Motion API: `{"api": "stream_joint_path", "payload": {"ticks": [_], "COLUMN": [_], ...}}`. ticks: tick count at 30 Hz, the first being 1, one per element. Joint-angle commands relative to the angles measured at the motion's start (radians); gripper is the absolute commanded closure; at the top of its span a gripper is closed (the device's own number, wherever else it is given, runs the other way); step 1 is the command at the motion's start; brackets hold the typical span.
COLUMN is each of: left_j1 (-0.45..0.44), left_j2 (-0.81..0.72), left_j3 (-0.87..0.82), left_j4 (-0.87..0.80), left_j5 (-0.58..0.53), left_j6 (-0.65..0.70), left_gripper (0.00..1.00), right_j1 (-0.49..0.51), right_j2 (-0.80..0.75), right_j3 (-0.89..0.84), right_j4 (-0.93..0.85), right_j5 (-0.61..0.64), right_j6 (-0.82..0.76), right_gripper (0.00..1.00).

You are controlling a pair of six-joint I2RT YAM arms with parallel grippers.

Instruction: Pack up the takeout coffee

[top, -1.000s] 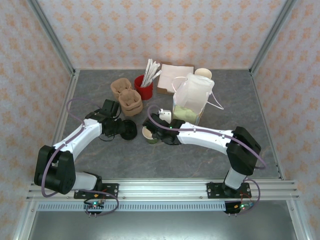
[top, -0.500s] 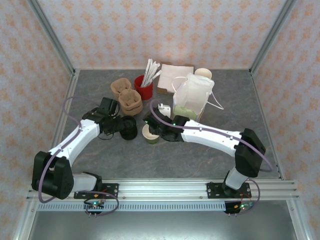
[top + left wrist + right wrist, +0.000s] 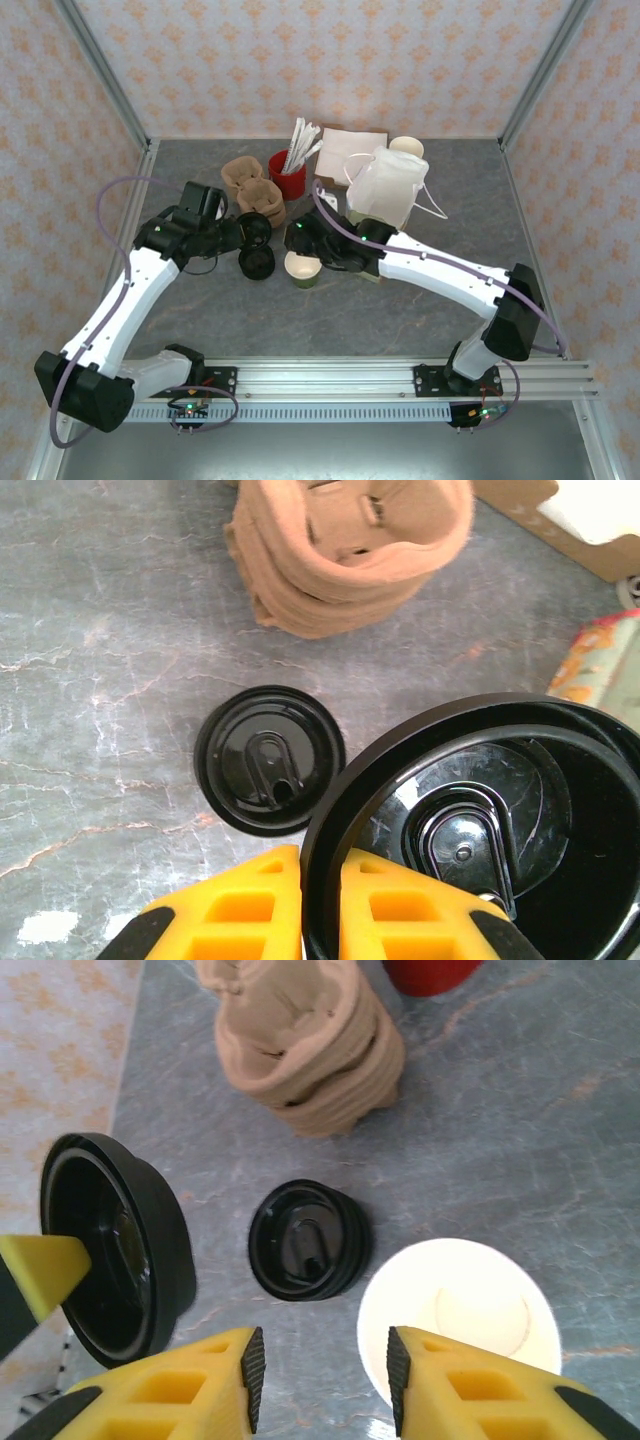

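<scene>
Between my left gripper's (image 3: 320, 865) yellow fingers I see the rim of a black lid (image 3: 480, 810) pinched and held clear of the table (image 3: 90, 630). My right gripper (image 3: 325, 1365) hangs spread and empty over the coffee cup (image 3: 458, 1310), which stands uncovered just beside a second black lid (image 3: 308, 1240) lying flat, near the paper bag (image 3: 392, 188).

olive cup (image 3: 303, 270) (cream inside), grey marbled table (image 3: 400, 315)
</scene>
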Motion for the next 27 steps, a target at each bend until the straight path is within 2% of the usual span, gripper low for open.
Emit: {"api": "stream_joint_path", "payload": {"ticks": [1,8,17,24,27], "left_j1": [-0.030,-0.111,-0.179,-0.211,-0.216], "left_j2": [-0.021,-0.008,0.021,0.043,0.049], "left_j3": [0.057,0.111,0.152,0.173,0.176], "left_j4": [-0.115,-0.150,-0.141,-0.137,-0.136], "left_j5": [-0.013,-0.037,-0.053,-0.064,-0.067], "left_j6": [0.010,0.006,-0.019,-0.029,-0.031], "left_gripper": [0.87,0.87,0.87,0.87,0.87], "right_j1": [-0.003,-0.005,-0.005,-0.003,-0.004], "right_j2": [-0.028,-0.020,-0.022,-0.023,-0.024], "right_j3": [0.060,0.100,0.103,0.101,0.101], "right_j4": [0.007,-0.003,-0.033,-0.034,-0.038], "right_j5": [-0.026,-0.055,-0.045,-0.058,-0.059], "right_j6": [-0.044,-0.076,-0.092,-0.101,-0.101], "right_gripper": [0.59,0.55,0.54,0.57,0.62]}}
